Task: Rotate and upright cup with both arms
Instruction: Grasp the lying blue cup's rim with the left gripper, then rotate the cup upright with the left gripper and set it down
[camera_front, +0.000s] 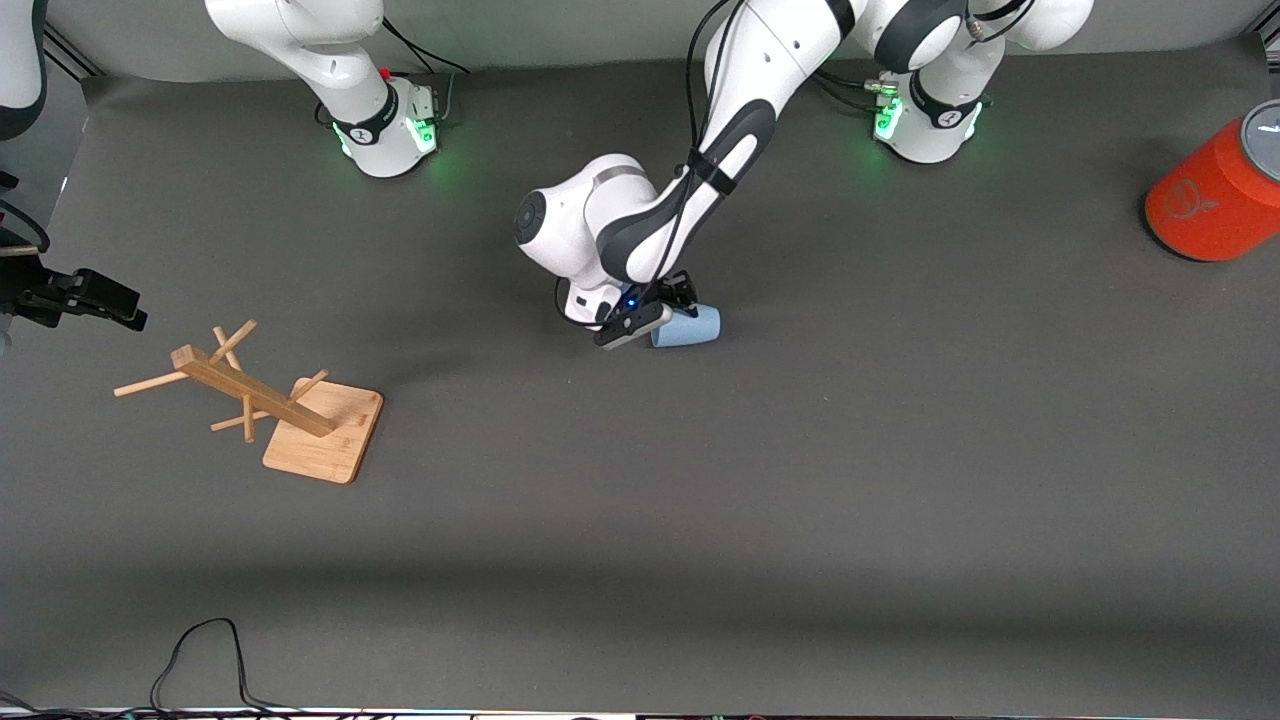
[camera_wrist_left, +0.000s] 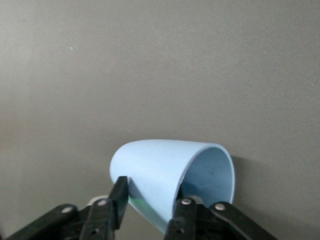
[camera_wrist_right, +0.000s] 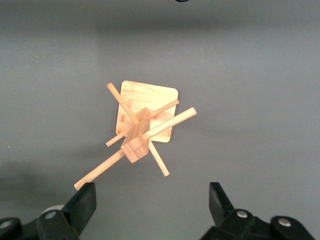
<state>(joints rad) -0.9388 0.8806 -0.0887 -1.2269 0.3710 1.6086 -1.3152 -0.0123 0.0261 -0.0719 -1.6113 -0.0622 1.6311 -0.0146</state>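
The pale-blue cup lies on its side at the middle of the table, its open rim toward the right arm's end. The left arm reaches down to it, and my left gripper is at the cup's end nearer the right arm. In the left wrist view the cup sits between the black fingers, which are closing on its wall near the rim; the left gripper is not yet shut on it. My right gripper waits at the right arm's end of the table, open and empty.
A wooden peg rack on a square base stands near the right arm's end, and it also shows under the right gripper. A large orange cylinder with a grey lid lies at the left arm's end. A black cable loops at the front edge.
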